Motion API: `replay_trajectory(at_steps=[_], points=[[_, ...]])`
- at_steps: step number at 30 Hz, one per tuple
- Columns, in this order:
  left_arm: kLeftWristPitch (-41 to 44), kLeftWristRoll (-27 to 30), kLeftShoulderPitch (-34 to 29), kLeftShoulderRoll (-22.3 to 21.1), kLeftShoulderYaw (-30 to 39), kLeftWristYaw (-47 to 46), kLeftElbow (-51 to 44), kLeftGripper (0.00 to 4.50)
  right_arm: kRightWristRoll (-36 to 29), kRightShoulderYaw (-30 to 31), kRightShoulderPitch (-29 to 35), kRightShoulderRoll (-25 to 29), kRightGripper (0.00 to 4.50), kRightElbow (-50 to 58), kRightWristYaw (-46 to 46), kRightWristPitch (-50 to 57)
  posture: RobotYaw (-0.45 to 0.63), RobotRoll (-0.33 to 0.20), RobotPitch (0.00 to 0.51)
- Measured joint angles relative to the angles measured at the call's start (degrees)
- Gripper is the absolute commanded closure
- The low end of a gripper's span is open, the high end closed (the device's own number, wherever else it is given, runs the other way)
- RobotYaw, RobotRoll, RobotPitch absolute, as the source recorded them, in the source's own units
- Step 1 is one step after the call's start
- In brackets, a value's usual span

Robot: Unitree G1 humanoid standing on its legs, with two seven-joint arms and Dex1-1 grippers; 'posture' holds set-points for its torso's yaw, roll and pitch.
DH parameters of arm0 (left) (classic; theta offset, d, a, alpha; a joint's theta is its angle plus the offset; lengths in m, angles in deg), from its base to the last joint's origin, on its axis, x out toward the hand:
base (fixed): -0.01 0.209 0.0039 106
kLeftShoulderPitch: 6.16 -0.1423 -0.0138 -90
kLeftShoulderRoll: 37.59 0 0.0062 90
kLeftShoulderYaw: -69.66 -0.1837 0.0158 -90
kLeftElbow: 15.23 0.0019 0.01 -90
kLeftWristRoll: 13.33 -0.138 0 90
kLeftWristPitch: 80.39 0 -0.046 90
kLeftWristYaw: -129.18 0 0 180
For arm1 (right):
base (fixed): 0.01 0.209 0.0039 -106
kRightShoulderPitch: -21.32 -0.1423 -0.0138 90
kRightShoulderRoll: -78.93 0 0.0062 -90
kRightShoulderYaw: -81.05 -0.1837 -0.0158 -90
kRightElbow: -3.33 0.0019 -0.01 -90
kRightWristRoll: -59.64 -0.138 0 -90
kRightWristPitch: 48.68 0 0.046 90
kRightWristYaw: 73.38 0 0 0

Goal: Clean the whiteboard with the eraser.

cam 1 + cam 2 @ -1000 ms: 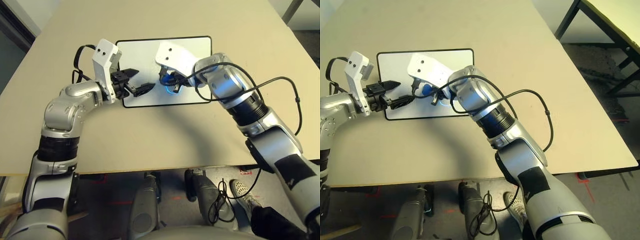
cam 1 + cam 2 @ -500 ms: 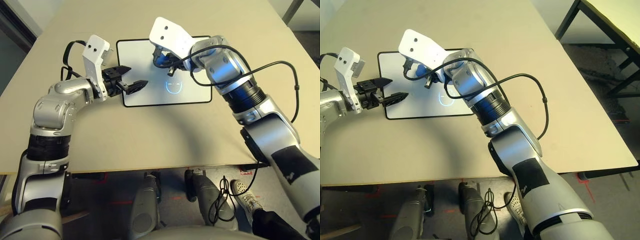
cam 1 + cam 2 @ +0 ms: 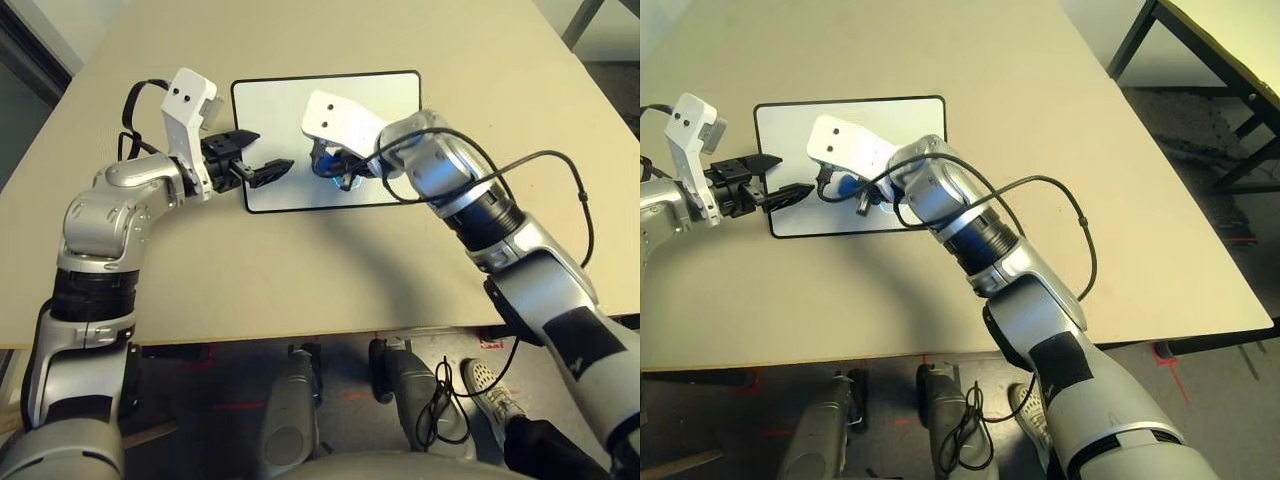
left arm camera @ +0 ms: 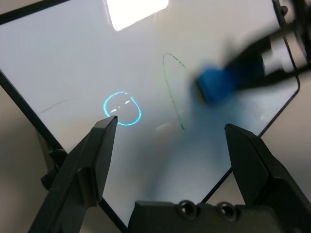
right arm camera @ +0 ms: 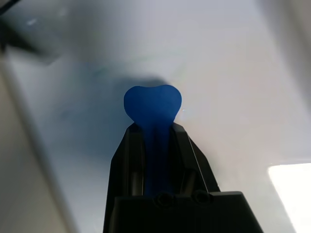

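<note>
One risk: the eraser [image 5: 153,104], pinched in the right jaws, could twist on the whiteboard [image 4: 146,160] if pressed unevenly, while the left jaws [image 4: 170,126] gape.

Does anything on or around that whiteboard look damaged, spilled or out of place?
Nothing looks spilled or broken. The white, black-framed whiteboard lies flat on the beige table. The only oddity is stray drawing on it: a thin green curve, presumably a mark meant for cleaning.
</note>
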Motion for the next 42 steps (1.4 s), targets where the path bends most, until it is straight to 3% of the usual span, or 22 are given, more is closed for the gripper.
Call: replay_trajectory(at_steps=[5,17,26,37,42], points=[[0.27,0.03,-0.04,0.16,0.00,-0.05,-0.33,0.00,0.03,-0.40,-0.38,-1.03,3.91,-2.91,-0.14,-1.30,0.06,0.000,0.252],[0.63,0.18,-0.30,0.27,0.04,-0.58,-0.96,0.00,0.85,4.36,3.68,-0.48,3.91,2.59,5.79,1.70,0.06,0.000,0.257],[0.88,0.23,-1.16,0.43,0.71,-0.98,-1.07,0.00,1.10,0.73,-4.67,-2.43,3.92,-10.46,0.07,-6.18,0.06,0.000,0.257],[0.91,0.15,-2.34,0.39,0.95,-1.02,-1.06,0.00,2.39,4.59,4.59,-1.99,3.92,0.81,5.95,-2.08,0.06,0.000,0.260],[0.90,0.08,-2.34,0.35,0.96,-1.02,-1.02,0.00,2.48,4.42,2.83,-2.52,3.92,-1.68,5.03,-2.44,0.06,0.000,0.259]])
